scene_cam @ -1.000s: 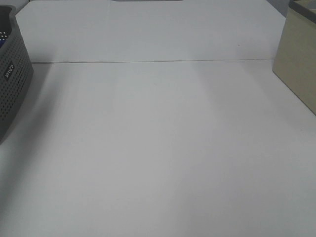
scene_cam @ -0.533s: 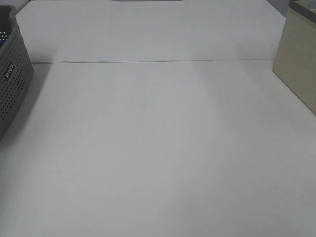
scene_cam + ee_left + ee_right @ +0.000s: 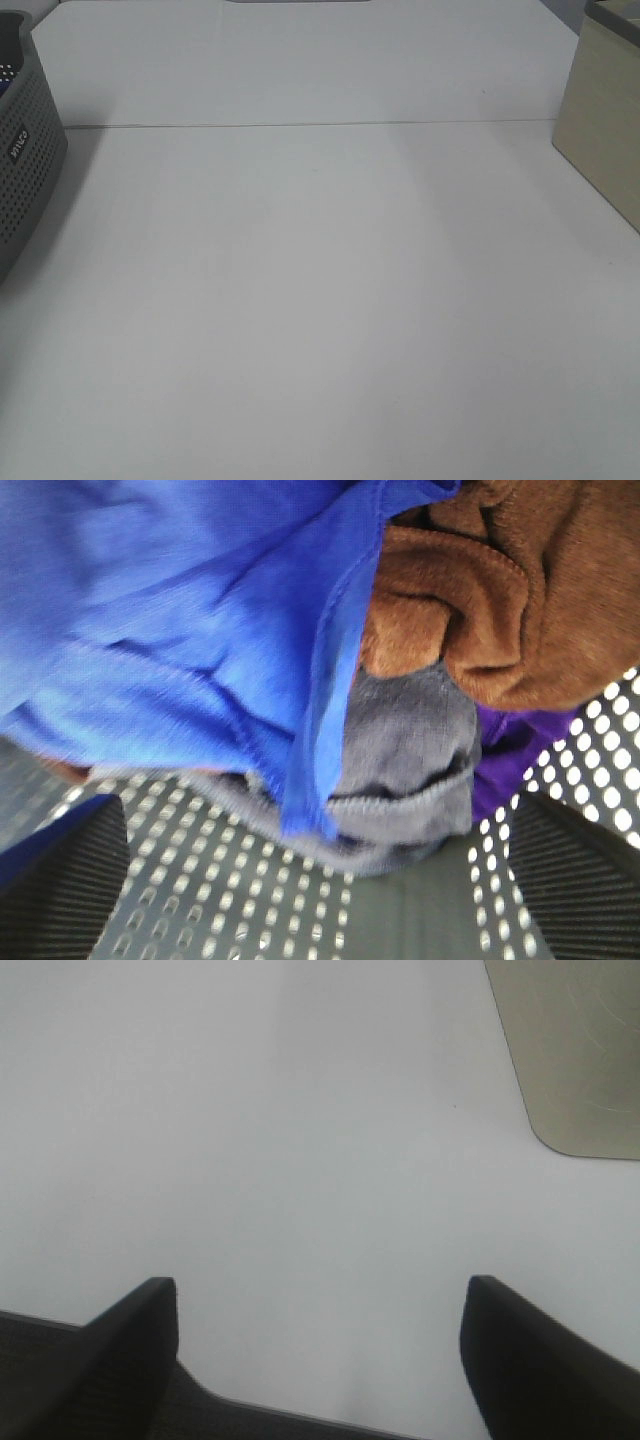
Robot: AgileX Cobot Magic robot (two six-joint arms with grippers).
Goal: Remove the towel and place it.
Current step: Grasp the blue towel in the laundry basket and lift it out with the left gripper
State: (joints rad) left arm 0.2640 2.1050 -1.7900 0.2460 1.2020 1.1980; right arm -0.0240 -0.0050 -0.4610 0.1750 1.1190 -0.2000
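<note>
Blue towel [image 3: 180, 630] is inside the grey basket [image 3: 25, 170], which sits at the left edge of the white table [image 3: 320, 300] in my overhead view. My left wrist cam looks right into the basket. The towel is crumpled and lies over a brown cloth [image 3: 520, 590] and a grey cloth [image 3: 410, 750]. A bit of purple cloth [image 3: 510, 755] sits just beside the grey one, against the perforated wall.

Left gripper [image 3: 315, 880] is released, its fingers [image 3: 60, 890] spread wide, one on each side of the pile's near edge, nothing pinched between them. I can't tell whether either tip touches fabric.

Right gripper [image 3: 325, 1345] is released too, jaws apart, hanging over bare tabletop and holding nothing. A beige box [image 3: 575, 1050] is off to one side of it, not touching. Overhead, I see the box at the right edge, well apart from the basket.
</note>
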